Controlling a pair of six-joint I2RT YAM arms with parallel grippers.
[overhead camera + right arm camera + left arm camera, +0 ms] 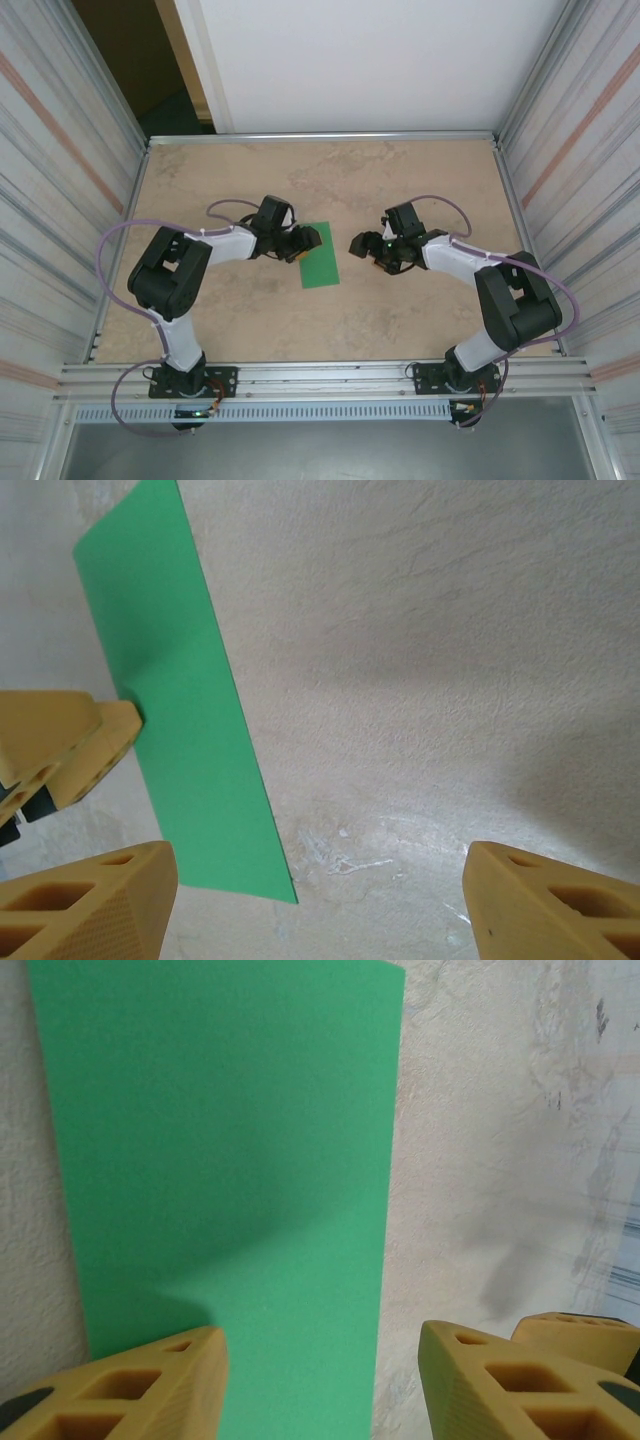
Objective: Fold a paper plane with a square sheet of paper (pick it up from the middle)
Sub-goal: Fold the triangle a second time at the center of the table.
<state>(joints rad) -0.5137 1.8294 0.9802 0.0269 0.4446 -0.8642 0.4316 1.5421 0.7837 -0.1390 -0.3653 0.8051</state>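
On beige table, green paper at left pincer

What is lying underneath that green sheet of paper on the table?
Just the beige table, as far as shows: the green paper lies flat on it with no bump. The patch of tabletop directly beneath is covered, so anything very thin there would be hidden.
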